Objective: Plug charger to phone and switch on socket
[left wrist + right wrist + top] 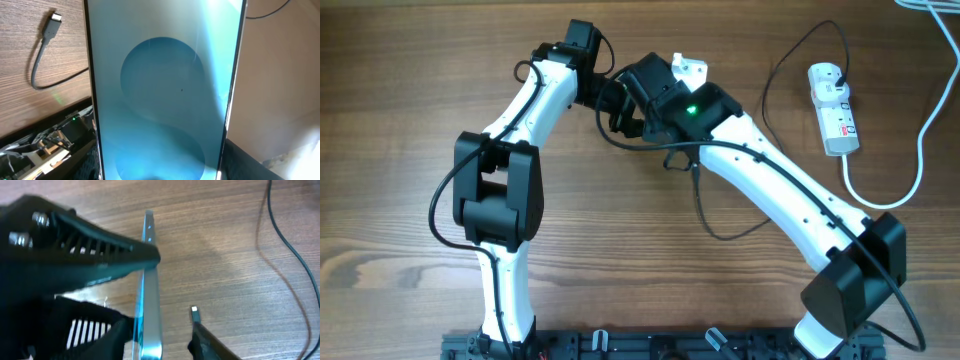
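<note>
The phone [160, 90] with its cyan-teal screen fills the left wrist view, held upright on its edge. My left gripper [160, 172] is shut on its two long sides. In the right wrist view the phone [148, 295] shows edge-on. My right gripper [160, 330] is open, one finger on each side of the phone. The charger's plug tip [55, 20] lies on the table beside the phone, its thin black cable curling behind it. The tip also shows in the right wrist view [194, 312], just past my right finger. The white socket [833, 108] lies at the far right. In the overhead view both arms hide the phone.
The black charger cable [703, 205] loops from the socket across the table and under my right arm. The thick white lead [920, 150] runs off the right edge. A small white object [688, 68] peeks out behind my right wrist. The table is brown wood.
</note>
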Robot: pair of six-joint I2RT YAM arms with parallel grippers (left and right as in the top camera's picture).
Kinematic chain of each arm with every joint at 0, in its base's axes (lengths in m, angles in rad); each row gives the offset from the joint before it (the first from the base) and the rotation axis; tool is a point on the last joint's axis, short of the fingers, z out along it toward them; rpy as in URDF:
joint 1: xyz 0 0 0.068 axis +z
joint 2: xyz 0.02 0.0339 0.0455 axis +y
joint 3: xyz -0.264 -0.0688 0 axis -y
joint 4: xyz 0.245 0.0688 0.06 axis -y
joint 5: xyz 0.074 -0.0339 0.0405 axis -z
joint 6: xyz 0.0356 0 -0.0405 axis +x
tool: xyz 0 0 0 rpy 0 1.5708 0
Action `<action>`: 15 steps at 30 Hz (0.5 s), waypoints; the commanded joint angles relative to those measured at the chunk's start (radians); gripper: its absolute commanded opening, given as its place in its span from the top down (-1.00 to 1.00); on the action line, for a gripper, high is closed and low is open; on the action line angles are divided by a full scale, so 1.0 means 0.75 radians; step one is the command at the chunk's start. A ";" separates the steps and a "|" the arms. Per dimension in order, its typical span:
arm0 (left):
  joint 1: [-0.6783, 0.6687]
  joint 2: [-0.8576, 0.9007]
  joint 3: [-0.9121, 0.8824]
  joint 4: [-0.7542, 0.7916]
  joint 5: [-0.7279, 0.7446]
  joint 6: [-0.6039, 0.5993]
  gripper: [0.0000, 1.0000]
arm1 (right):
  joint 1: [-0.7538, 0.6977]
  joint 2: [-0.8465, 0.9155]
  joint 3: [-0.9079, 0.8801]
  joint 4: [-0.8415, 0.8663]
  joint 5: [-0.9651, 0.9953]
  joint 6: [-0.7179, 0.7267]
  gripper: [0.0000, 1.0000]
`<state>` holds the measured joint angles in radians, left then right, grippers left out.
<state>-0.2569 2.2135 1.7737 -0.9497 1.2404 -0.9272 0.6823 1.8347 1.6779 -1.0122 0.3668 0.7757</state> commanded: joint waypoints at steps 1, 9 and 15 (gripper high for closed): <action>-0.008 -0.054 0.012 0.000 0.072 -0.007 -0.22 | -0.004 0.020 0.021 0.007 0.034 0.013 0.24; -0.008 -0.054 0.012 0.000 0.096 -0.006 -0.22 | -0.004 0.023 0.021 0.036 -0.022 0.017 0.42; -0.008 -0.054 0.012 0.000 0.096 -0.006 -0.24 | -0.004 0.029 0.021 0.043 -0.032 0.017 0.53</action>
<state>-0.2569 2.2135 1.7737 -0.9493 1.2591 -0.9272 0.6807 1.8347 1.6779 -0.9859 0.3557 0.7826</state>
